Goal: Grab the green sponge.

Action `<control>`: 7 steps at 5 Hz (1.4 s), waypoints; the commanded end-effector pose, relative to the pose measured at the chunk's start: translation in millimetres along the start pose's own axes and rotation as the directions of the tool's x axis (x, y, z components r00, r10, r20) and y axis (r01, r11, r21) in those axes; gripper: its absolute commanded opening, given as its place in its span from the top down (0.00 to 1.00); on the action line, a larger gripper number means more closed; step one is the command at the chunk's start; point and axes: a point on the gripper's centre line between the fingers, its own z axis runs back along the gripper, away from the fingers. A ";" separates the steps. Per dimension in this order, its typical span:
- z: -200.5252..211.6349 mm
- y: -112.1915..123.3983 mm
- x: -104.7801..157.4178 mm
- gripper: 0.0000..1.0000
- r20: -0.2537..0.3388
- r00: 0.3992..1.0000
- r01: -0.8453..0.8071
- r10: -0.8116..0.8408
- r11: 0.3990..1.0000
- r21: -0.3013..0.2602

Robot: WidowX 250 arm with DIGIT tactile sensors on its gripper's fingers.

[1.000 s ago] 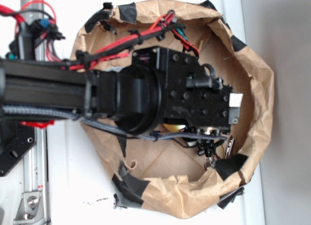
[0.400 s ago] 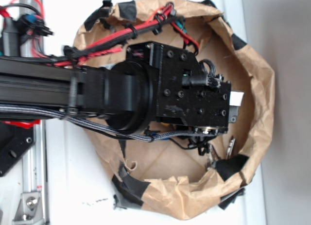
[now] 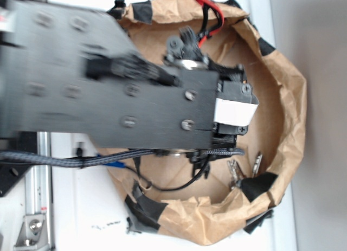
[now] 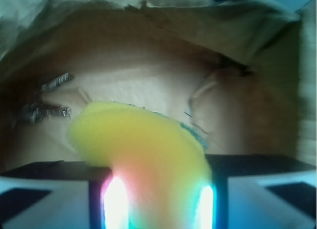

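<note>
Wrist view: the sponge (image 4: 143,155) sits between the two jaws of the gripper (image 4: 157,199), yellow foam bulging out ahead of them and bending over to one side, with the thin dark green scouring layer visible along its far edge. The jaws are pinched onto the foam, one lit pad on each side, and the foam looks squeezed where it passes between them. Judgement: the grab itself appears done; what is left, if anything, is to raise the sponge clear and confirm the hold survives, since soft foam pinched near one end could slip or spring out. Cannot tell from these views whether the sponge is already off the floor of the bag. Exterior view: the arm (image 3: 108,83) fills most of the frame and hides the sponge and the jaws entirely; only the wrist end reaches into the bag. Surface: the jaws work inside a crumpled brown paper bag (image 3: 287,115), its rim rolled down and patched with black tape (image 3: 257,185), flat paper floor beyond the jaws. Well ahead of the jaws and off to one side lie some small metal pieces (image 4: 49,110), too blurred to identify, apart from the sponge. Room: the bag stands on a white tabletop (image 3: 81,207), with a metal rail (image 3: 38,197) along the arm's base side. The bag walls stand close around the jaws.
</note>
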 end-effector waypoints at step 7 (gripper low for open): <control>12.5 10.0 0.2 1.00 0.029 0.999 0.047 -0.046 0.997 -0.053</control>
